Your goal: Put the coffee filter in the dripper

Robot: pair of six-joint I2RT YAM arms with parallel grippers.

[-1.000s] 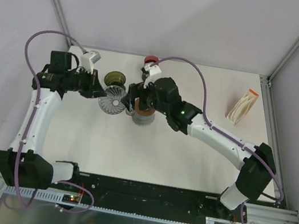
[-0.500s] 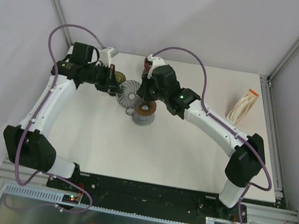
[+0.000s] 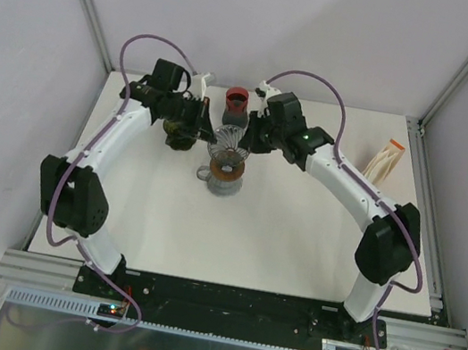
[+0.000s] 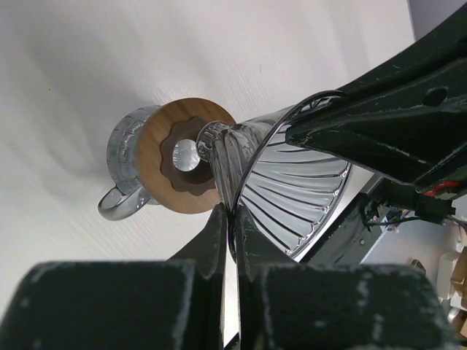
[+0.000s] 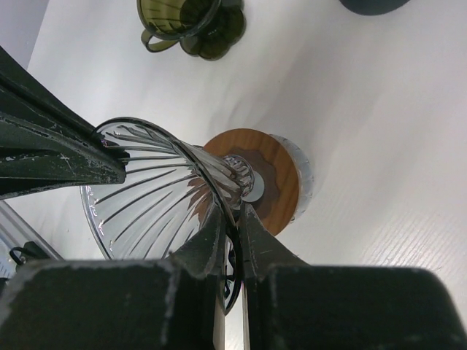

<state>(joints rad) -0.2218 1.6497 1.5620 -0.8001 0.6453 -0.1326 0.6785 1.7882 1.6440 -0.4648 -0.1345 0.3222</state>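
The dripper is a clear ribbed glass cone, held mouth up just above a glass stand with a wooden collar. My left gripper is shut on its rim from the left, and my right gripper is shut on the rim opposite. In the left wrist view the rim sits pinched in the left gripper, with the dripper beside the wooden collar. The right wrist view shows the right gripper pinching the dripper. The coffee filter stands in a pale stack at the far right.
An olive green dripper sits behind the left gripper, also seen as the olive green dripper in the right wrist view. A red-topped grey object stands at the back, between the arms. The enclosure's walls and frame posts ring the white table.
Both arms swung toward the back middle. The left gripper carried the dripper rightward to above the wooden-collared stand. The right gripper went from open to shut on the rim.
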